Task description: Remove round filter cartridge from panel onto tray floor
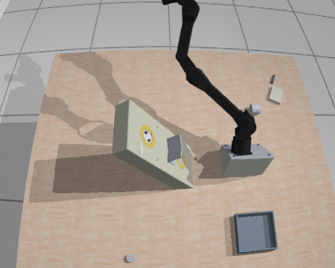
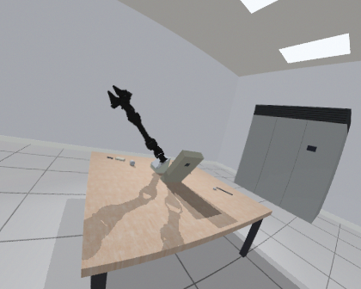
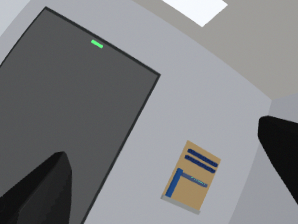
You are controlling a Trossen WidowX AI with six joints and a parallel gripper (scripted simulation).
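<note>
The beige service panel stands tilted on the table. The round white filter cartridge has two dark slots and sits inside a yellow ring on the panel's sloping face. The blue-grey tray holds nothing visible; it does not show in the exterior view. My gripper is open, with nothing between its fingers. It is raised high above the table, far from panel and tray, and is mostly cut off at the top of the top view.
A grey flap stands out from the panel, partly hiding a second yellow ring. The arm's base block stands right of the panel. A white cylinder, a beige block and a small grey disc lie elsewhere.
</note>
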